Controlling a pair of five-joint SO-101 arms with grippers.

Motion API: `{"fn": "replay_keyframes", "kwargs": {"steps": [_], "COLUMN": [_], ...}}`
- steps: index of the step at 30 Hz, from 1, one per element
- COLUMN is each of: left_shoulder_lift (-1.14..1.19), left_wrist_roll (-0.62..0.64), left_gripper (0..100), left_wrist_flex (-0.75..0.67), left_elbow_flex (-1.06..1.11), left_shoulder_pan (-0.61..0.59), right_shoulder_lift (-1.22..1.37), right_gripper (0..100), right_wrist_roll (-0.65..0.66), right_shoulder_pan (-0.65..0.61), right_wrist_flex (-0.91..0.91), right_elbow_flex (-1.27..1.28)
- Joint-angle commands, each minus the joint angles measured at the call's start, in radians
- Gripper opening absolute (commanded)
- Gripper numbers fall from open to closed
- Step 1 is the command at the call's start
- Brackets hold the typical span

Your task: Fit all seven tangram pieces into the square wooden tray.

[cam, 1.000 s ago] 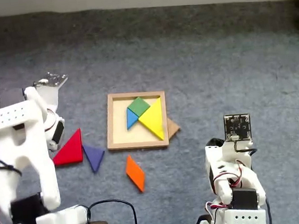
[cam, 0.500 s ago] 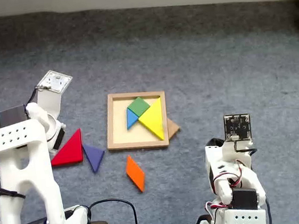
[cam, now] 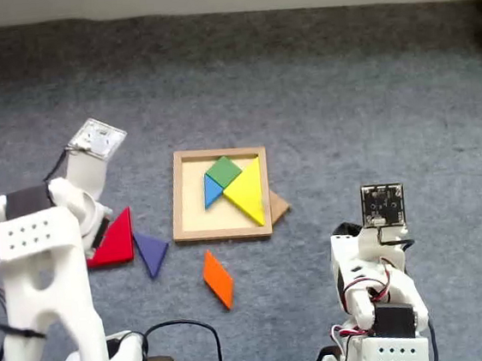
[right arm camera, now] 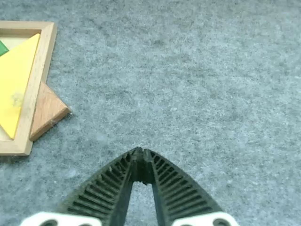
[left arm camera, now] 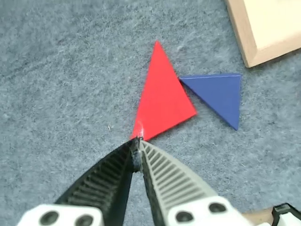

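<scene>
The square wooden tray (cam: 177, 206) holds a green square (cam: 223, 171), a small blue triangle (cam: 212, 190) and a large yellow triangle (cam: 248, 193). A brown triangle (cam: 279, 204) pokes out at the tray's right edge. Left of the tray lie a red triangle (cam: 115, 242) and a dark blue triangle (cam: 151, 251), with an orange parallelogram (cam: 218, 278) in front. My left gripper (left arm camera: 137, 144) is shut, its tips at the red triangle's (left arm camera: 162, 100) near corner. My right gripper (right arm camera: 141, 154) is shut over bare carpet, to the right of the brown triangle (right arm camera: 47, 111).
Grey carpet covers the table. The left arm (cam: 40, 253) stands over the table's left side, the right arm (cam: 376, 274) at the front right. The dark blue triangle (left arm camera: 217, 96) lies close against the red one. Open carpet lies behind and to the right of the tray.
The left arm has barely moved, only turning its wrist a little over the red triangle. The right arm and all pieces have stayed put.
</scene>
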Motion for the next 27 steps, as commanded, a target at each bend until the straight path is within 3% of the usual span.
{"fn": "replay_keyframes", "kwargs": {"steps": [1, 12, 14, 20, 27], "left_shoulder_lift": [-0.163, -0.286, -0.286, -0.286, -0.285], "left_wrist_roll": [-0.005, -0.009, -0.014, -0.014, -0.104], "left_gripper": [0, 1, 5, 30, 32], "left_wrist_flex": [-0.054, -0.147, -0.172, -0.265, -0.318], "left_elbow_flex": [0.102, 0.305, 0.329, 0.394, 0.39], "left_shoulder_pan": [0.088, 0.15, 0.148, 0.079, 0.004], "right_shoulder_lift": [-0.004, -0.004, -0.004, -0.004, -0.004], "right_gripper": [2.4, 2.4, 2.4, 2.4, 2.4], "right_wrist_roll": [-0.002, -0.002, -0.002, -0.002, -0.002], "right_shoulder_pan": [0.015, 0.015, 0.015, 0.015, 0.015], "right_wrist_flex": [0.002, 0.002, 0.002, 0.002, 0.002], "right_elbow_flex": [0.143, 0.143, 0.143, 0.143, 0.143]}}
